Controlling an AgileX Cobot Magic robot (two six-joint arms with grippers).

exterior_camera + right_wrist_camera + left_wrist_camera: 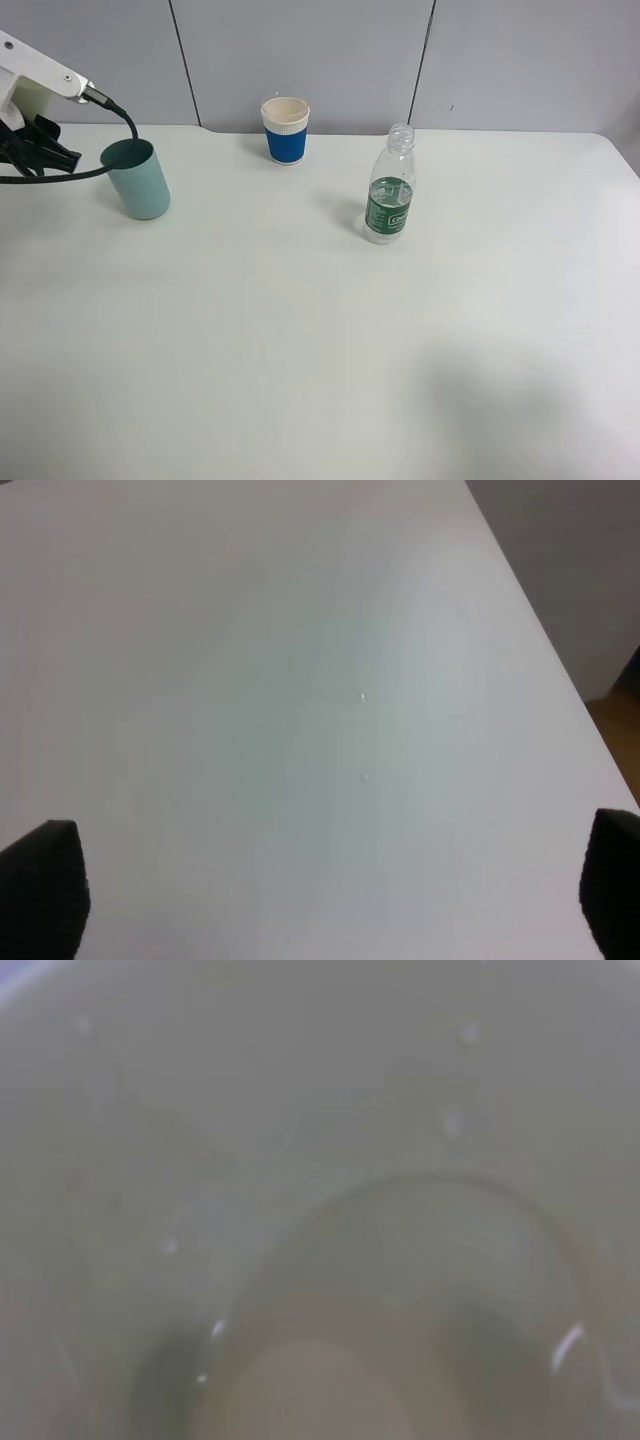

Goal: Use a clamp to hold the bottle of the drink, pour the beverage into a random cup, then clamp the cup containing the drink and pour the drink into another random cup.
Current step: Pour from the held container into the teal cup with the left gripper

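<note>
We find the tumbler (137, 178) on the table (300, 350) at far left, the paper cup (286, 130) farther back near the middle, and the bottle (389, 186) right of it, nearer.

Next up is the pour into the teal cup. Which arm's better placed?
Left. The left gripper sits beside the teal cup, its camera filled by the wet inside of the yellow-green cup. The right gripper hangs open over the table, empty.

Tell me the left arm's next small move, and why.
Probably shift the left gripper toward the teal cup. It looks shut on the yellow-green cup, whose wet inside fills the wrist view, but sits beside the teal cup's mouth, not over it.
</note>
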